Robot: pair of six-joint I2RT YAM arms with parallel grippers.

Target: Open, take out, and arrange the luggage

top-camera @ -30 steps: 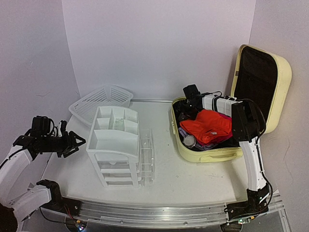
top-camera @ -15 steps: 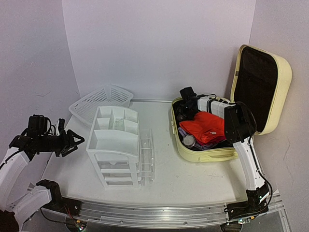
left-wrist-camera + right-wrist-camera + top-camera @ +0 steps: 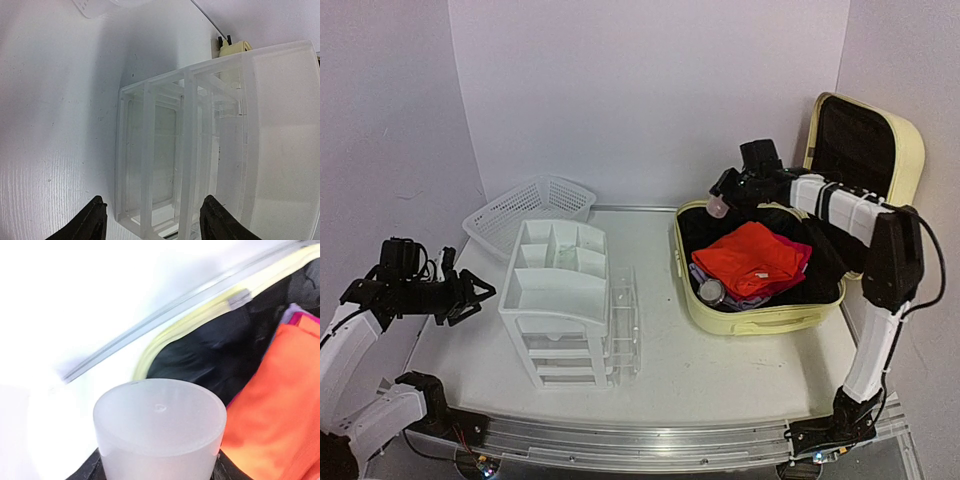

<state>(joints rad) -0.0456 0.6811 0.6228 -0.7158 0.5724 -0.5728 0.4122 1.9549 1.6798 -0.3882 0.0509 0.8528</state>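
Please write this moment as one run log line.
luggage: open | right gripper: holds frosted container over luggage corner | left gripper: open, beside drawer organizer

Pale yellow luggage (image 3: 760,320) at right with black lining, orange-red cloth (image 3: 752,258) over lilac inside, white lattice-patterned basket (image 3: 525,210) upper left, white organizer (image 3: 560,290), frosted white container (image 3: 160,425), white table (image 3: 720,370).

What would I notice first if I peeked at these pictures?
The big yellow luggage at the back right, lid up, with a bright orange cloth on top inside. Just over its far left corner the right arm has its jaws closed on a frosted container. A white drawer organizer stands in the middle.
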